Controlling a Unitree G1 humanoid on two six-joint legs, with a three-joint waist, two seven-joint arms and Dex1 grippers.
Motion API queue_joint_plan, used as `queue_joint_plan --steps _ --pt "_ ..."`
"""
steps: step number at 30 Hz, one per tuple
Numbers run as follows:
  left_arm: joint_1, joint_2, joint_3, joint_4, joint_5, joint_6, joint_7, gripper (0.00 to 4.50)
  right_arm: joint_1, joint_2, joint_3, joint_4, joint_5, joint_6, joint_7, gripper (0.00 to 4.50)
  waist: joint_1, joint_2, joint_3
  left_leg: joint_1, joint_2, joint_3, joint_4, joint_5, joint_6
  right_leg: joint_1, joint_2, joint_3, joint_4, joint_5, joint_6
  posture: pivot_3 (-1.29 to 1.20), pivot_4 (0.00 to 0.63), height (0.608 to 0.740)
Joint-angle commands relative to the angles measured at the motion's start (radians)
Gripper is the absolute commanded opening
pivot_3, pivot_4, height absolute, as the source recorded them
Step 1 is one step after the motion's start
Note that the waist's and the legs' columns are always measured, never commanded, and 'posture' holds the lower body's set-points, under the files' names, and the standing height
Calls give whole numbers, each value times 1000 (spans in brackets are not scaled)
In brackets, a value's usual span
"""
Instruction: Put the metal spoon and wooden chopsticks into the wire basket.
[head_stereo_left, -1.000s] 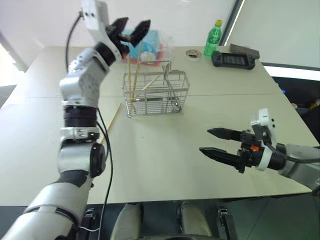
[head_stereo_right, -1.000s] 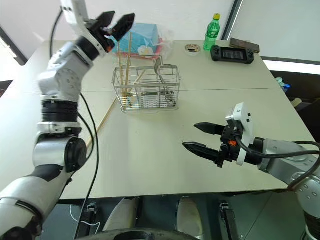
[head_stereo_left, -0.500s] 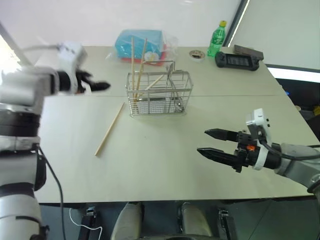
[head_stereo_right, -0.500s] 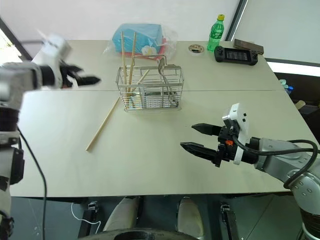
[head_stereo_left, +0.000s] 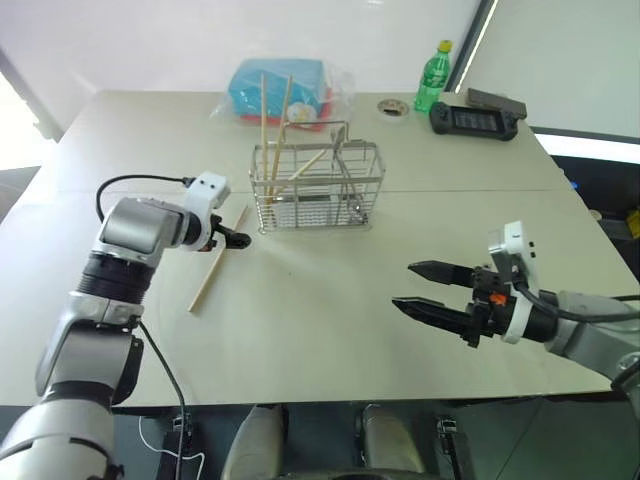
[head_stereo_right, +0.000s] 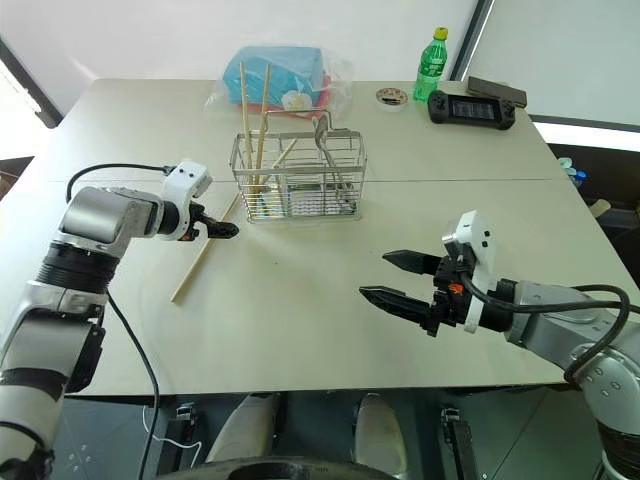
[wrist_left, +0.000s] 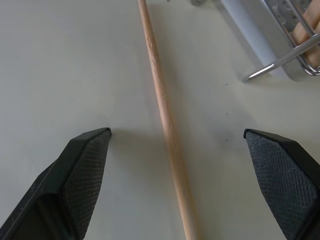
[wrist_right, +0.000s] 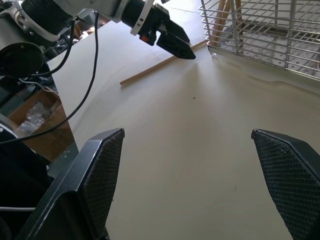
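The wire basket (head_stereo_left: 315, 190) stands mid-table. Two wooden chopsticks (head_stereo_left: 265, 125) stand upright in its left part, and another leans inside. What looks like the metal spoon (head_stereo_left: 342, 135) leans in its right part, bowl up. One more chopstick (head_stereo_left: 215, 262) lies flat on the table left of the basket. My left gripper (head_stereo_left: 238, 239) hangs low over it, pointing down, open. In the left wrist view the stick (wrist_left: 162, 100) runs between the spread fingers (wrist_left: 85, 165). My right gripper (head_stereo_left: 405, 284) hovers open and empty to the right, above the table's front half.
At the table's back stand a blue box in clear plastic (head_stereo_left: 285, 85), a green bottle (head_stereo_left: 430, 72), a tape roll (head_stereo_left: 390, 107) and a black handheld console (head_stereo_left: 474, 119). The table's front edge (head_stereo_left: 330, 402) lies close below the right gripper.
My left arm has swung down from above the basket to the table at the basket's left, over the loose chopstick, its gripper tipped downward. The right arm has kept still.
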Motion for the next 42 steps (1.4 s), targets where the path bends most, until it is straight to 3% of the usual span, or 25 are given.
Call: queue_joint_plan --steps 1,5,7,9,15,16,20,24,29,36,42 --pt "-34 -16 -10 62 36 -44 3 4480 -1 6 -36 -31 28 -21 -12 4243 2 0 0 0 0 0 0 0 0 0 0 0 0 0 0 0 150 731" --pt "-36 -48 -24 131 54 -72 -14 4480 2 5 -41 -33 37 -22 -19 4243 7 2 -1 0 0 0 0 0 0 1 0 0 0 0 0 0 150 731" --pt "-35 -62 -15 155 51 -75 -22 4082 1 4 -41 -32 40 -22 -23 4243 7 5 -3 1 0 0 1 0 0 2 0 0 0 0 0 0 150 731" --pt "-34 -69 -12 162 54 -78 -34 3318 0 2 -42 -31 42 -22 -25 4243 7 7 -4 1 0 0 1 0 0 2 0 0 -1 0 -1 0 150 731" --pt "-38 -83 23 167 56 -68 -34 207 -4 -2 -40 -25 43 -23 -26 4243 8 8 -5 1 -1 0 1 -1 1 3 -1 0 -2 0 0 0 150 731" --pt "-37 -84 28 164 56 -64 -34 74 -6 -2 -38 -23 41 -24 -25 4243 7 8 -5 1 -1 0 1 -1 1 3 -1 0 -2 0 0 0 150 731" --pt "-52 -89 111 160 41 -83 8 74 -13 -2 -30 -17 36 -25 -19 4243 7 8 -5 1 -1 0 2 -1 1 3 -1 0 -2 0 0 0 150 731" --pt "-106 -98 275 188 38 -324 149 74 -17 -3 -29 -14 34 -26 -16 4243 6 5 -3 0 -1 0 2 -1 1 2 -1 0 -2 0 0 0 150 731" --pt "-279 -124 499 152 -70 -597 277 74 -10 -6 -32 -17 32 -25 -10 4243 7 -1 1 -2 -1 0 2 -1 1 0 -1 0 -2 0 1 0 150 731" --pt "-475 -238 543 171 -133 -839 299 74 -16 -7 -31 -12 27 -25 -6 4243 8 0 0 -1 -3 1 3 -1 2 3 -3 -1 -3 1 3 0 150 731" --pt "-484 -333 480 261 -115 -950 246 74 -10 -6 -43 -22 35 -26 -17 4243 4 0 0 1 -3 2 5 -1 2 5 -3 -1 -3 1 4 0 150 731"
